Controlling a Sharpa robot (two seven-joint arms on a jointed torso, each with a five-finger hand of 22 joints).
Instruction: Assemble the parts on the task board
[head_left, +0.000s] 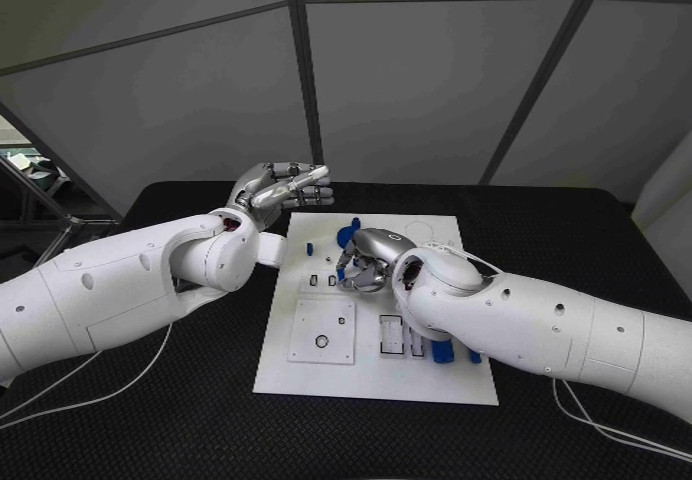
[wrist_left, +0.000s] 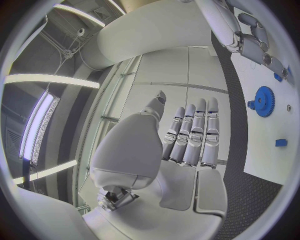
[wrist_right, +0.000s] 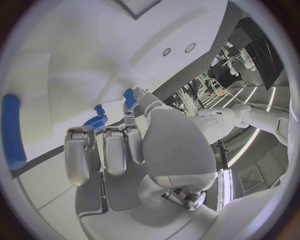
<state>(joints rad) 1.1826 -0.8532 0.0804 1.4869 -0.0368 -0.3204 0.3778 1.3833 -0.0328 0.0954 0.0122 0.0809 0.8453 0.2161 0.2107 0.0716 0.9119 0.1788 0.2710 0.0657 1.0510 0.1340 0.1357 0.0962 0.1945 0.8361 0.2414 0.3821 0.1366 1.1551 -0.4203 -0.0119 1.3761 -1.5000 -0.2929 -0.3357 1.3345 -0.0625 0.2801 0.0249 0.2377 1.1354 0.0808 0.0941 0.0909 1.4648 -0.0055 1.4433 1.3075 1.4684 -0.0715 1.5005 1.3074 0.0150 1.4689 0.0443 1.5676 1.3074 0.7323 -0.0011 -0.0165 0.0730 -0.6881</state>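
Small blue parts (head_left: 348, 236) lie scattered on the white task board (head_left: 309, 375).

Task board (head_left: 289, 375): white rectangular plate flat at mid-table, w/ black-outlined cutouts on near half. Blue gear (wrist_left: 264, 101) lies flat on board's far part, toothed rim showing. Small blue block (wrist_left: 281, 142) sits on board near gear, apart from it. Long blue rod (wrist_right: 12, 131) lies flat on board. More blue pcs (head_left: 441, 349) stand at near right, partly hidden.
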